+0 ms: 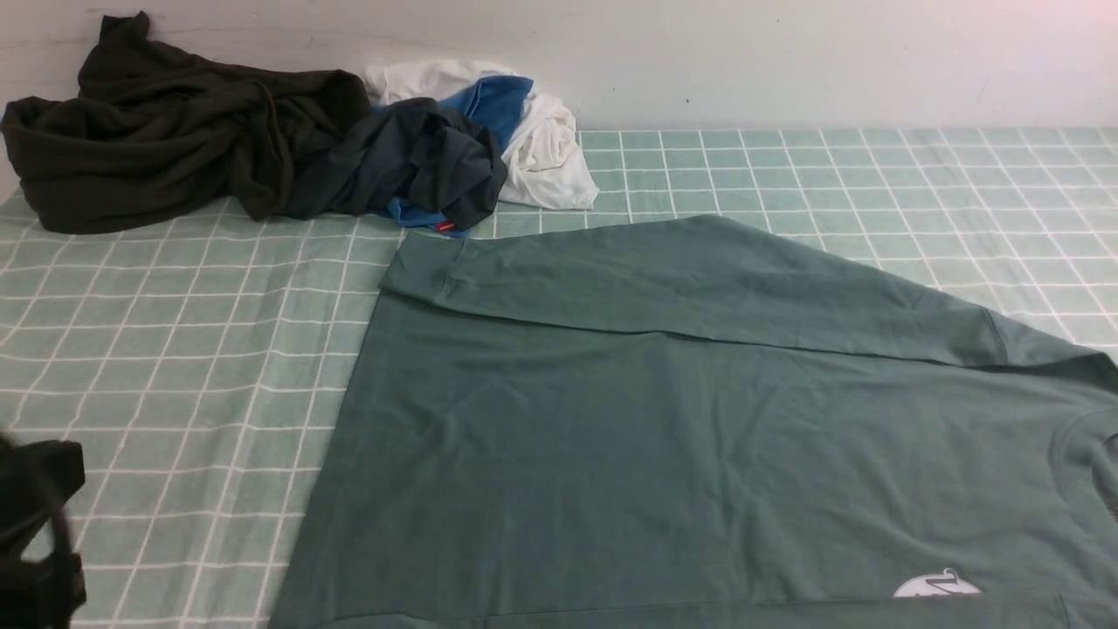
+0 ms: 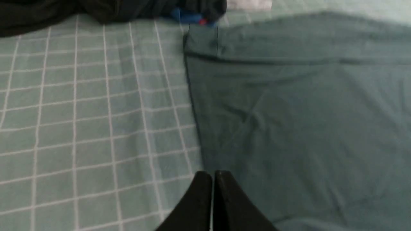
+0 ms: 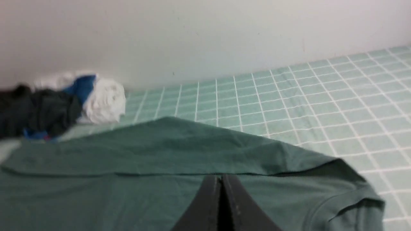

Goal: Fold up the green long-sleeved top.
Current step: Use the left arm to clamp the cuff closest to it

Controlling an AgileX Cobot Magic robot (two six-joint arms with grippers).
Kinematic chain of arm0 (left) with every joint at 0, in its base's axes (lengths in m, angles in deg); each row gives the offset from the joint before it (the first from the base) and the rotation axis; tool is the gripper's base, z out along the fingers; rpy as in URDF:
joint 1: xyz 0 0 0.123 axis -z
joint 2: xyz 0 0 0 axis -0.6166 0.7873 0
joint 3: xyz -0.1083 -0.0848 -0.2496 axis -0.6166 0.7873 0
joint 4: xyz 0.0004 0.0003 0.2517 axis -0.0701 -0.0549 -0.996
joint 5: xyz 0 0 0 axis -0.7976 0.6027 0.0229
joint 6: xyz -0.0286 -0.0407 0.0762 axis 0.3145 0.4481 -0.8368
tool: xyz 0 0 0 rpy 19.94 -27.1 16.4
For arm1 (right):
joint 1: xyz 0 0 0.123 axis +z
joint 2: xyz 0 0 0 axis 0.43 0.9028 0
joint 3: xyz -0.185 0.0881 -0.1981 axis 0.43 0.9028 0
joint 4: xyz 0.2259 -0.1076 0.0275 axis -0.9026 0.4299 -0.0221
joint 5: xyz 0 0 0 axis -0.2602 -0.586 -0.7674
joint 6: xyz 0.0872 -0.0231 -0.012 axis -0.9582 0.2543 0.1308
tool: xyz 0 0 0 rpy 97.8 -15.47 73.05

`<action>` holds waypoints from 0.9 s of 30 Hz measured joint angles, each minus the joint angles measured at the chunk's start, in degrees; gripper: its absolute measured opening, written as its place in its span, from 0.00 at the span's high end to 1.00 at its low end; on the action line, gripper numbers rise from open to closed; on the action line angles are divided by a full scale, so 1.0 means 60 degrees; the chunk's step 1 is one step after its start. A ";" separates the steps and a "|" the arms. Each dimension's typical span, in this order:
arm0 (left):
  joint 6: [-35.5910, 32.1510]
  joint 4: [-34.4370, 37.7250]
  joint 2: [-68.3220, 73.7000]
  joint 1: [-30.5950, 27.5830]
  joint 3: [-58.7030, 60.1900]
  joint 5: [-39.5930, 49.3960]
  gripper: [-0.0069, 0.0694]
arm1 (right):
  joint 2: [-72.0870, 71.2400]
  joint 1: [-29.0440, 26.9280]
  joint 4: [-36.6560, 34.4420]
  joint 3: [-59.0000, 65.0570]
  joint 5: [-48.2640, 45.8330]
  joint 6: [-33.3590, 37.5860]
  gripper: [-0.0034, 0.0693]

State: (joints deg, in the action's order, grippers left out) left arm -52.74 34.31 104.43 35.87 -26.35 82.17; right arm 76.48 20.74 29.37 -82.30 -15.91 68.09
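Across the pale green checked cloth (image 1: 175, 349) in front of me lies the green long-sleeved top (image 1: 681, 454), spread flat and filling the middle and right of my front view. It is a plain muted teal knit with only shallow creases. Its hem runs along the left side and its round neckline (image 1: 1070, 445) sits at the far right, so it lies sideways to me. One sleeve (image 1: 699, 279) is folded across the far part of the body, and its cuff (image 1: 428, 266) ends at the hem corner. A small white chest print (image 1: 936, 585) shows on the near side, at the bottom edge of the view. Just beyond the cuff, against the wall (image 1: 786, 61), sits a heap of other clothes: an olive-black garment (image 1: 157, 131), a charcoal garment (image 1: 419, 162) with a red tag (image 1: 445, 226), and a white and blue garment (image 1: 541, 148).

My left arm (image 1: 39, 524) shows as a dark blur at the lower left corner, over bare cloth. My left gripper (image 2: 213, 175) points at the hem edge, its fingers pressed together with nothing between them. My right gripper (image 3: 221, 179) is over the body of the top, on the near side of the folded sleeve's edge. Its fingers too are pressed together and empty. Neither tip touches the fabric.
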 joint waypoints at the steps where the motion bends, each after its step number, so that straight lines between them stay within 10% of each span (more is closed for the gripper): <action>1: -0.0088 -0.0359 0.0590 0.0059 -0.0656 0.0679 0.91 | 0.0613 0.0100 0.0055 -0.0582 -0.0397 0.0202 0.97; 11: -0.0191 -0.2406 0.5823 0.4028 -0.2733 0.3400 0.78 | 0.4116 0.2474 0.0928 -0.2937 -0.6408 0.0771 0.97; 20: -0.0096 -0.3431 0.9400 0.6278 -0.2744 0.2398 0.40 | 0.4269 0.3077 0.1259 -0.2948 -0.6888 0.0771 0.97; 27: 0.0945 -0.4611 1.0260 0.6377 -0.2754 0.1585 0.32 | 0.4269 0.3077 0.1259 -0.2948 -0.6644 0.0771 0.97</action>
State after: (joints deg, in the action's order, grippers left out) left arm -47.07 6.64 165.98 74.14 -42.87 91.69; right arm 102.09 39.20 36.92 -99.99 -55.77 72.71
